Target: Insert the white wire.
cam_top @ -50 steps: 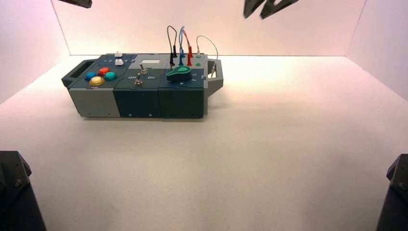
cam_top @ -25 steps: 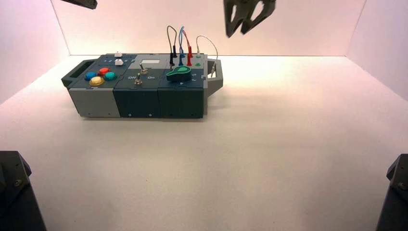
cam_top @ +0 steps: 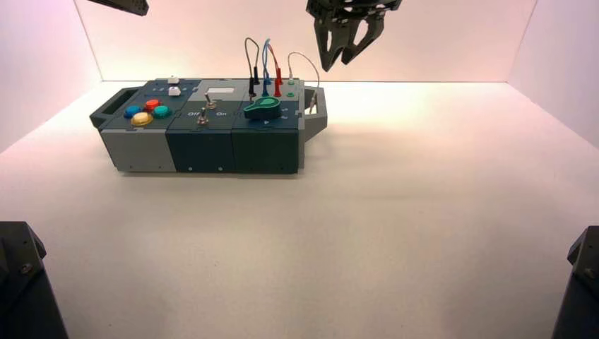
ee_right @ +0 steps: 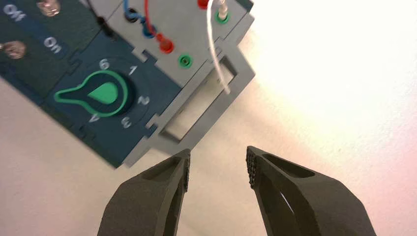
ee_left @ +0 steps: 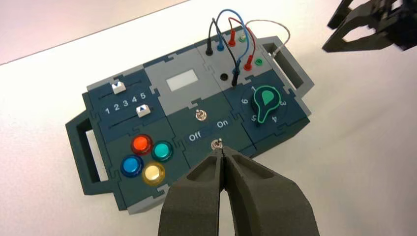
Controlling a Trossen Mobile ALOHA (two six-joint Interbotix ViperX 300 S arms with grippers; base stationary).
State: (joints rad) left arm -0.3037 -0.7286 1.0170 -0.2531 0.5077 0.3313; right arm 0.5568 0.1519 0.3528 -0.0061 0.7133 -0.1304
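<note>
The white wire [ee_right: 212,44] loops up from the box's right end. One end sits in a green socket [ee_right: 222,17]; its free pale tip [ee_right: 227,90] hangs over the opening of the right handle [ee_right: 196,115]. A second green socket [ee_right: 185,60] next to it is empty. In the high view the wire [cam_top: 305,59] arches beside the red, blue and grey wires. My right gripper [cam_top: 344,60] is open and empty, in the air just right of and above the wire; it also shows in its wrist view [ee_right: 218,164]. My left gripper [ee_left: 221,150] is shut and empty, high above the box's left part.
The box [cam_top: 205,134] stands at the back left of the white table. It bears coloured buttons [ee_left: 147,157], two sliders [ee_left: 128,98], two toggle switches [ee_left: 199,114] marked Off and On, and a green knob [ee_left: 265,101]. White walls close in the back and sides.
My right gripper has come down and to the left, from the top edge to just beside the white wire's loop. The left arm has barely shifted. The wire has not moved.
</note>
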